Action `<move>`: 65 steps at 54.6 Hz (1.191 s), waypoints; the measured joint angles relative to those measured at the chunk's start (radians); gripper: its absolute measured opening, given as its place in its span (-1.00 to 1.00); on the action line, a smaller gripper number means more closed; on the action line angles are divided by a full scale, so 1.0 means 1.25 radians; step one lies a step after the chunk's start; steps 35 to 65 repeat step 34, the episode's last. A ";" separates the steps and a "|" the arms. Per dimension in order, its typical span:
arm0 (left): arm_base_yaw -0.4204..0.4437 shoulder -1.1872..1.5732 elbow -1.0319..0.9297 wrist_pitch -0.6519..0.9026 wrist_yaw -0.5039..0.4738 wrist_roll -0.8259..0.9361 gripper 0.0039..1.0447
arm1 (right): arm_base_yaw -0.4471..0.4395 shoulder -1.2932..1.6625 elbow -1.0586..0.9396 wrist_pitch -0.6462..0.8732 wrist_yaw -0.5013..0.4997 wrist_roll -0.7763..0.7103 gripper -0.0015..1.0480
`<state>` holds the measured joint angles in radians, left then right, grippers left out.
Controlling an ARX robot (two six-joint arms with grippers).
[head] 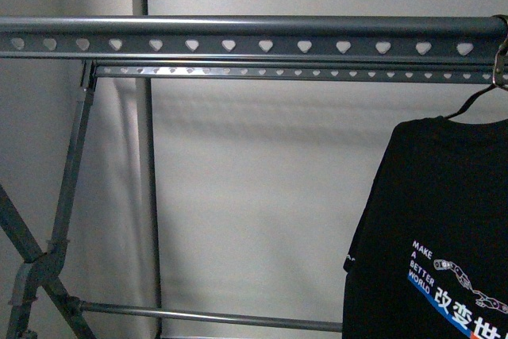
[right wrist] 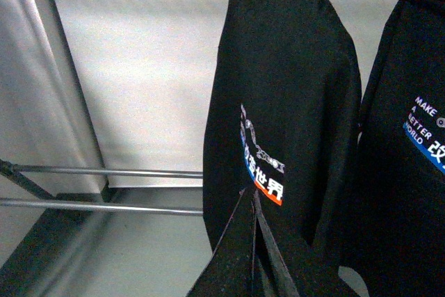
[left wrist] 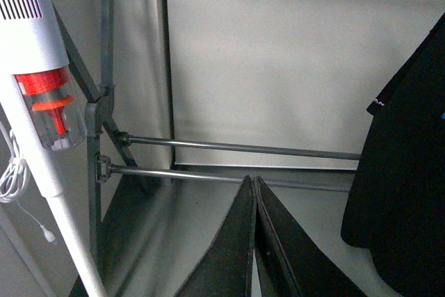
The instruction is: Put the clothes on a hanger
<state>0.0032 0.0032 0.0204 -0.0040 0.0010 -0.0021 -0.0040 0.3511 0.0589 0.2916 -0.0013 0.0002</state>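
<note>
While the black T-shirt (head: 444, 220) hangs on a small wire hanger (head: 476, 101) from the big grey rack (head: 238, 37), both tools are shut and hold nothing.

The shirt is at the right end of the top rail with the heart holes. Another black shirt (right wrist: 410, 137) hangs just beside it in the right wrist view. The left tool (left wrist: 254, 193) and the right tool (right wrist: 252, 203) have their fingers pressed together. A white stick vacuum (left wrist: 38, 95) stands near the rack's legs.
</note>
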 joint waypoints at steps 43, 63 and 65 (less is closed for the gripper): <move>0.000 0.000 0.000 0.000 0.000 0.000 -0.84 | 0.000 -0.141 -0.043 -0.089 0.000 -0.001 -0.82; 0.000 0.000 0.000 0.000 0.000 0.000 -0.84 | 0.000 -0.141 -0.043 -0.089 0.000 -0.001 -0.82; 0.000 0.000 0.000 0.000 0.000 0.000 -0.84 | 0.000 -0.141 -0.043 -0.089 0.000 -0.001 -0.82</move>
